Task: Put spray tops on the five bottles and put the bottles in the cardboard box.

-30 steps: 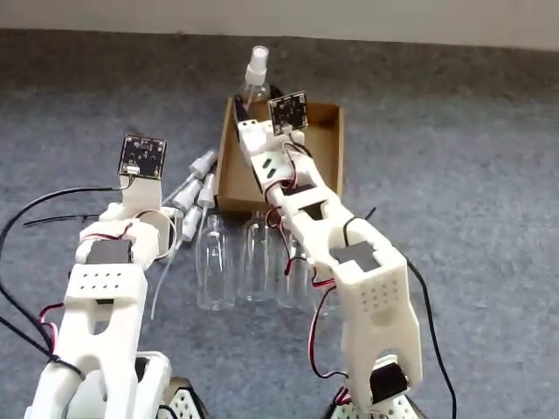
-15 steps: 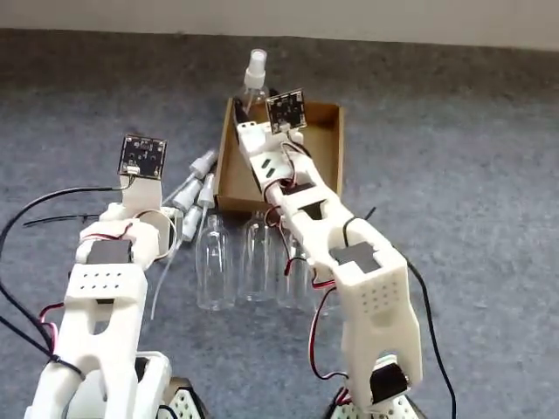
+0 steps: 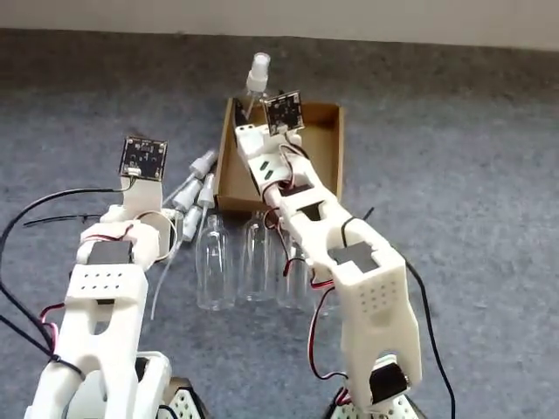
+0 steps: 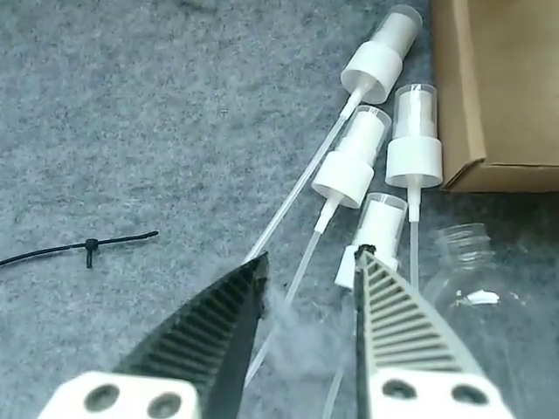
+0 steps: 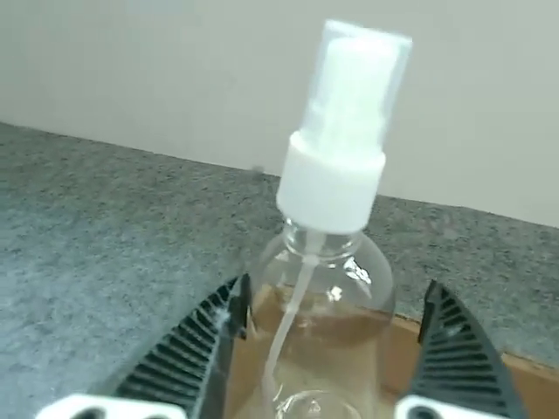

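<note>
One spray-topped bottle (image 3: 256, 80) stands in the cardboard box (image 3: 337, 148); four still lack tops.
My right end effector (image 5: 334, 305) has let go of that bottle at the box's far end and is open around it. My left end effector (image 4: 310, 256) hangs open over four loose spray tops (image 4: 349, 161), beside the uncapped bottles (image 3: 214, 257) on the desk.

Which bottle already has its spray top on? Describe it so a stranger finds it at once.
Look for the cardboard box on the grey carpet. At its far left corner the right pincer is open around a clear bottle. Unlike the open-necked bottles before the box, it wears a white spray top.
</note>
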Action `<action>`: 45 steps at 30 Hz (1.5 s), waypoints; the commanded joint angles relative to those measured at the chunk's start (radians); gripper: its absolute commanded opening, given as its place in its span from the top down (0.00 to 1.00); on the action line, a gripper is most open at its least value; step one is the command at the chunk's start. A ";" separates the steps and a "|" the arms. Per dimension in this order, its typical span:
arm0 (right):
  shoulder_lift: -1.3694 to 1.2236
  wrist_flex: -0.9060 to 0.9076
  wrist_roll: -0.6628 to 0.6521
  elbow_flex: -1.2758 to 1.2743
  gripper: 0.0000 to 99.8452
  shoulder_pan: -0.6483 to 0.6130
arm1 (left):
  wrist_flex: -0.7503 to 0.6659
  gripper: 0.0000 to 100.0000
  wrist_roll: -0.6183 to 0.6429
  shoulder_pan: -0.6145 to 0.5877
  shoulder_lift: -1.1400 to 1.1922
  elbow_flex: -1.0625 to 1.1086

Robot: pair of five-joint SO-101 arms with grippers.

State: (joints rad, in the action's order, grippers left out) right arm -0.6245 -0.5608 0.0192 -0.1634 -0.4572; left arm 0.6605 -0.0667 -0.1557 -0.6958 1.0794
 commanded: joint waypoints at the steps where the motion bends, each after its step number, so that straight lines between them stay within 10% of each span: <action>1: 0.013 0.004 0.009 0.065 0.75 -0.007 | -0.018 0.85 0.005 0.015 -0.016 -0.007; 31: 0.022 0.331 0.009 0.392 0.75 0.001 | -0.018 0.85 0.005 0.047 -0.016 -0.001; 45: 0.022 0.983 0.006 1.013 0.75 0.031 | -0.018 0.85 0.003 0.045 -0.016 -0.001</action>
State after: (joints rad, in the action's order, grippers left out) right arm -0.6245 0.2248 0.0192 0.6237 -0.4404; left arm 0.6605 -0.0667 -0.1281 -0.6958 1.0840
